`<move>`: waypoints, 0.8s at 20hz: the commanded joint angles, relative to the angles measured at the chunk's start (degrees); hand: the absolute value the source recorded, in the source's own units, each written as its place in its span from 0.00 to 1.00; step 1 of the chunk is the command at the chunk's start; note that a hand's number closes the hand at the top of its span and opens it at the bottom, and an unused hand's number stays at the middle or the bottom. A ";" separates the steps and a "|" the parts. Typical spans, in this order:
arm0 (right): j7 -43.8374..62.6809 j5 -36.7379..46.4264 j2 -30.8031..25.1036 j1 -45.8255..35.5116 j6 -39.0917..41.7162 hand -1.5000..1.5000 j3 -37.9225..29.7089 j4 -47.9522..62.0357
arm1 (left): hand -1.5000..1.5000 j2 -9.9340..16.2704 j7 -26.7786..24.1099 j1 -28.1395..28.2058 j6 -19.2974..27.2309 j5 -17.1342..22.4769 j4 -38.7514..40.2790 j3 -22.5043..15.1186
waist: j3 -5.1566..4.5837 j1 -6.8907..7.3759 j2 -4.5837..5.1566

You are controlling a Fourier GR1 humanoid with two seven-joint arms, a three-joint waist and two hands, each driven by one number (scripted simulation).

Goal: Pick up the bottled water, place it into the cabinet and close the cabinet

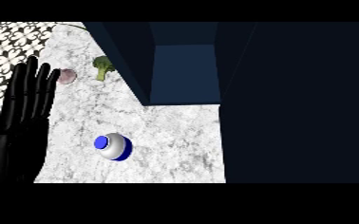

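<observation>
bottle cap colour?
Blue cap on the white bottled water, seen best in the head view.

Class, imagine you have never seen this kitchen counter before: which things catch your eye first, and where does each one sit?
The bottled water stands out first, its blue cap bright against the white marble counter, low and left of centre. Next comes the dark blue cabinet, standing open at the top middle. The black left hand rests open at the left edge, with a broccoli floret and a small pinkish item just beyond it.
</observation>
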 commanded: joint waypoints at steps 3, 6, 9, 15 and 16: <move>1.47 2.12 1.83 9.17 0.41 0.00 4.51 -9.03 | 0.00 -1.76 1.24 8.55 3.25 -8.23 -9.33 -4.88 | -0.91 0.92 -0.49; -0.58 4.53 2.68 12.19 0.31 0.00 6.46 -9.19 | 0.00 -3.39 1.03 13.29 7.35 -15.20 -12.77 -8.40 | -0.90 1.10 -0.44; 4.63 -6.54 0.12 14.65 8.08 0.00 8.89 -9.63 | 0.00 -3.44 7.69 14.84 16.08 2.48 -12.91 -12.19 | -0.92 1.06 -0.65; 14.18 -3.56 0.97 15.33 5.42 0.00 15.27 -19.87 | 0.00 -3.47 9.42 22.07 25.30 -8.77 -21.40 -29.05 | -0.90 1.07 -0.42; 18.60 -5.21 0.32 12.20 4.24 0.00 13.42 -22.26 | 0.00 -3.48 13.92 22.43 24.42 -11.78 -26.46 -30.24 | -0.88 1.28 -0.41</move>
